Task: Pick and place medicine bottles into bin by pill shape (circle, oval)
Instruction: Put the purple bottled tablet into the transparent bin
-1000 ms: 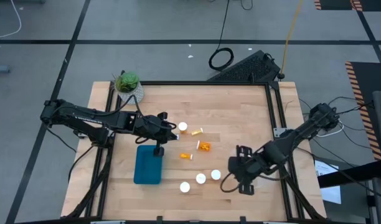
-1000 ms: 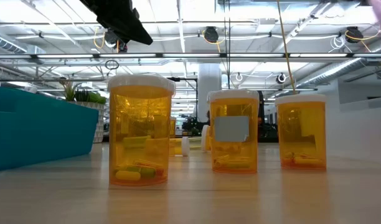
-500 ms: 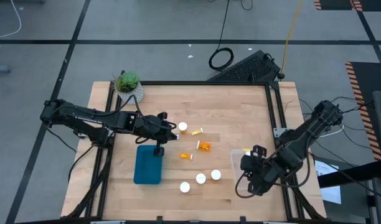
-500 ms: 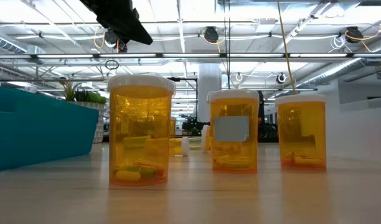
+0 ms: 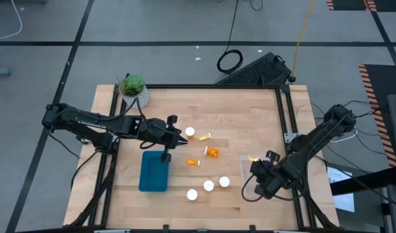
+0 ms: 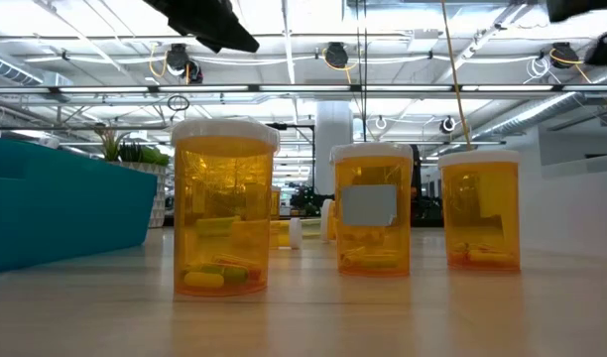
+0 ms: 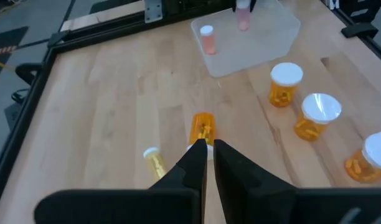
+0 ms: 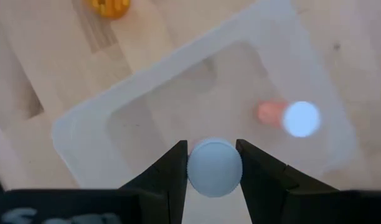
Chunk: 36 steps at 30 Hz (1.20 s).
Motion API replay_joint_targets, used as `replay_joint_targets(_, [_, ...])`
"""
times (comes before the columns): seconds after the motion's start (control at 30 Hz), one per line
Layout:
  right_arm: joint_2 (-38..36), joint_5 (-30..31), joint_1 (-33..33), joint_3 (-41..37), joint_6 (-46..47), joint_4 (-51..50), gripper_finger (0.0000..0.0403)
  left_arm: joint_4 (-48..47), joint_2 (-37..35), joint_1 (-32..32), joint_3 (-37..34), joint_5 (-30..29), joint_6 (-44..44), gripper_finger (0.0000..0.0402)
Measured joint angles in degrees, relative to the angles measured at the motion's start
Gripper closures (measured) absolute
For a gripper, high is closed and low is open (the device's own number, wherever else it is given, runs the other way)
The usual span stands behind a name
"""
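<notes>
My right gripper (image 8: pixel 214 163) is shut on a medicine bottle whose white cap (image 8: pixel 214 168) shows from above, over the clear bin (image 5: pixel 248 169) at the table's right. One capped bottle (image 8: pixel 301 118) stands inside that bin. My left gripper (image 5: pixel 182 138) hovers shut with nothing in it, above a bottle (image 7: pixel 202 127) that lies on its side mid-table. Three bottles (image 5: pixel 192 194) (image 5: pixel 209 186) (image 5: pixel 224 182) stand upright near the front edge. One more (image 5: pixel 190 132) stands near my left gripper. Two others (image 5: pixel 204 136) (image 5: pixel 194 162) lie on their sides. My right gripper pinches the bottle's white cap (image 8: pixel 197 168) between its two fingers, which come from above and point down. The bottle stays upright under the fingers, over the clear bin's floor. Whether its base touches the floor cannot be told.
A teal bin (image 5: pixel 154 171) sits left of the bottles, below my left arm. A green plant in a white pot (image 5: pixel 133 87) stands at the far left corner. A black frame (image 5: pixel 285 123) runs around the table's edges.
My right gripper has carried its bottle toward the table's right edge, and now stands over the clear bin. My left gripper has shifted a little toward the right and risen slightly. The bottles on the table have stayed in place.
</notes>
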Motion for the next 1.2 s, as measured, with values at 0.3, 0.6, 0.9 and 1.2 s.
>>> replay_joint_targets(0.3, [0.0, -1.1, 0.0, -7.4, 0.9, 8.0, 0.0284, 0.1, 0.0, 1.3, 0.0, 0.0, -0.4, 0.0369])
replay_joint_targets(0.6, [-0.1, -0.7, -0.2, -10.7, 2.4, 8.9, 0.0284, 0.1, 0.0, 1.4, 0.0, 0.0, -0.6, 0.0369])
replay_joint_targets(0.9, [0.0, 0.2, -1.3, -13.2, 2.6, 12.1, 0.0284, 0.1, 0.0, 1.4, 0.0, 0.5, -0.6, 0.0369])
replay_joint_targets(1.2, [-2.5, 0.5, -1.3, -13.2, 1.3, 12.5, 0.0284, 0.1, 0.0, 1.4, 0.0, 0.5, -0.5, 0.0369])
